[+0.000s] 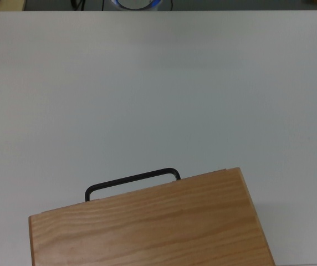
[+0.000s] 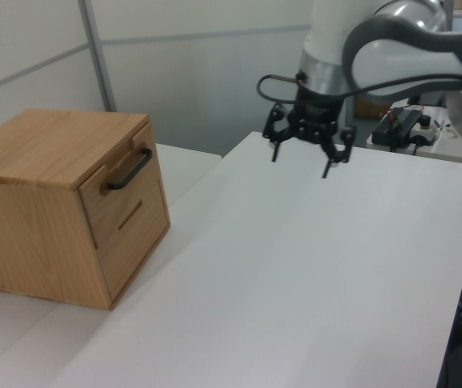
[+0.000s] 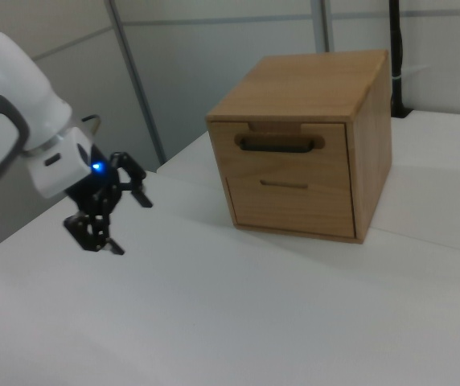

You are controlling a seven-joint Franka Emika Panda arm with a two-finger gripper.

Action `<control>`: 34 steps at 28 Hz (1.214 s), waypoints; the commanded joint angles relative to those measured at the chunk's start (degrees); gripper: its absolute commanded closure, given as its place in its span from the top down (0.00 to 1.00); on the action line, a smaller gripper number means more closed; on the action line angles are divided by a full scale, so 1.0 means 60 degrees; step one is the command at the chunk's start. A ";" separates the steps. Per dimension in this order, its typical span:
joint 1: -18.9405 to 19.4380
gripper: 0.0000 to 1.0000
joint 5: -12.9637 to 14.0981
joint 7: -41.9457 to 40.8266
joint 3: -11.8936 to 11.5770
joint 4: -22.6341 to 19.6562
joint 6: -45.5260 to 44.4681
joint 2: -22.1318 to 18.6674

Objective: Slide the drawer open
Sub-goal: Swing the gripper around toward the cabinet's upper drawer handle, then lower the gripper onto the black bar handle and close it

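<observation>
A light-wood cabinet point(image 2: 45, 145) stands at the left view's left on the white table point(image 2: 296, 267). Its upper drawer point(image 3: 282, 165) sits flush in the front, with a thin black bar handle point(image 2: 128, 170) point(image 3: 278, 145) across it. The top view shows only the cabinet's top board point(image 1: 147, 227) and the handle point(image 1: 132, 180) poking out beyond it. My gripper point(image 2: 300, 160) point(image 3: 125, 225) hangs open above the far part of the table, fingers pointing down and holding nothing. It is well apart from the handle and does not show in the top view.
A second, lower drawer front with a slot grip point(image 3: 285, 185) sits below the first. Grey partition walls point(image 2: 215, 73) stand behind the table. Cables and equipment point(image 2: 409, 129) lie at the left view's far right, past the table's edge.
</observation>
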 commanded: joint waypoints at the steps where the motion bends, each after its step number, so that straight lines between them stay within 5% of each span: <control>1: 0.0082 1.00 0.0135 0.0572 0.0023 0.0353 0.1374 0.1068; 11: 0.0067 1.00 0.0150 0.0616 0.0023 0.1347 0.4392 0.2943; 29: 0.0052 1.00 -0.0026 0.0514 0.0037 0.4629 0.5961 0.6548; 34: 0.0038 1.00 -0.0069 0.0499 0.0213 0.4762 0.6972 0.7060</control>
